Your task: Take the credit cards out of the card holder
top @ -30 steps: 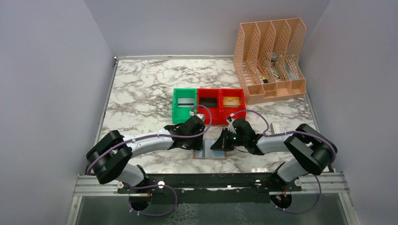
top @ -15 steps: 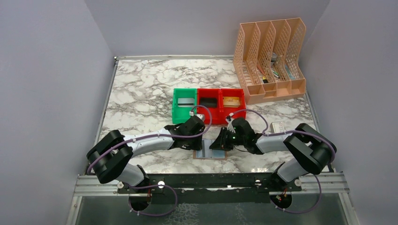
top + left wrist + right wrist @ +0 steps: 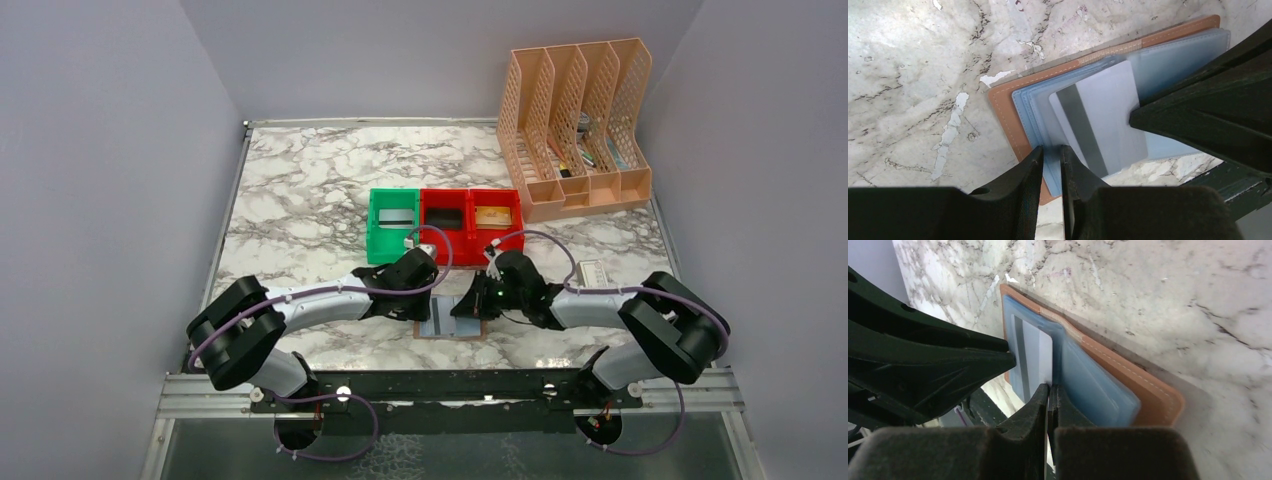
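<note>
Hand (image 3: 1049,388) — right — tight on silver card (image 3: 1039,356)

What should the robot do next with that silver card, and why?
Probably draw the right gripper back, sliding the silver card free: its edge looks pinched, it's partly out of the card holder, and the left gripper rests on the holder's edge.

The marbled surface (image 3: 300,190) carries an open brown card holder (image 3: 447,326) at the near middle. Farther back, a green bin (image 3: 393,246) and two red bins (image 3: 497,241) stand in one touching row. A peach file rack (image 3: 585,196) stands far right. A small white box (image 3: 592,271) lies at the right edge.
</note>
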`<state>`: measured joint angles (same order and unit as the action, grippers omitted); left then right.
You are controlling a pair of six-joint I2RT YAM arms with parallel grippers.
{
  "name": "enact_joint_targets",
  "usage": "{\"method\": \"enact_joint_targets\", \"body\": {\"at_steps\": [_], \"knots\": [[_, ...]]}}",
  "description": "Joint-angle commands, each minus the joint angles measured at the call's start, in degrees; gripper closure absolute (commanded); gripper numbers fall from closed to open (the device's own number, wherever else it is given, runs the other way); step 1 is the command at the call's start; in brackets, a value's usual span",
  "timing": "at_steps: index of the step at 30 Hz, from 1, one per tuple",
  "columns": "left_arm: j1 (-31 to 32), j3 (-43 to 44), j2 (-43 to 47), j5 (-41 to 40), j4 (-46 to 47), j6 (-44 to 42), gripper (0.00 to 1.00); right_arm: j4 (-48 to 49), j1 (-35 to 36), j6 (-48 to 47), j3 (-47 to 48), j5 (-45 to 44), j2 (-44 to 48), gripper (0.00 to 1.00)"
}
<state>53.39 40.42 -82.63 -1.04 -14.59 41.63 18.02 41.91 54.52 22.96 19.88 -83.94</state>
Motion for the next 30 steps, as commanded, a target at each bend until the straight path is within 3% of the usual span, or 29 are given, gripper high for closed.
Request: {"method": "enact_joint_targets", "body": {"at_steps": [1, 5, 11, 15, 19, 23, 30], "knots": [[0.33, -1.4, -2.14, -2.05, -2.89, -0.64, 0.78, -7.21, 0.01, -2.05, -0.89, -6.79, 2.62, 0.99], [0.36, -0.88, -2.6, -1.7, -2.77, -0.67, 0.78, -5.16, 0.04, -2.35, -0.51, -3.62, 0.79, 0.96], [0.5, -0.43, -2.59, -1.64, -2.82, -0.72, 0.78, 3.23, 0.09, 1.44, -3.18, -0.15, -1.15, 0.74], [0.67, -0.43, -2.83, -1.69, -2.8, -0.49, 0.79, 4.93, 0.09, 1.69, -2.85, 0.9, -3.57, 0.72], [0.84, -0.34, -2.88, -1.6, -2.8, -0.48, 0.79, 5.25, -0.01, 1.93, -3.05, 0.57, -5.07, 0.79], [0.97, -0.26, -2.82, -1.86, -2.88, -0.41, 0.79, 2.62, 0.02, 1.55, -3.12, -2.03, -3.12, 0.98], [0.98, -0.23, -2.76, -2.65, -2.83, -0.31, 0.79, -6.15, -0.07, 0.99, -4.59, -9.73, 7.68, 0.99]]}}
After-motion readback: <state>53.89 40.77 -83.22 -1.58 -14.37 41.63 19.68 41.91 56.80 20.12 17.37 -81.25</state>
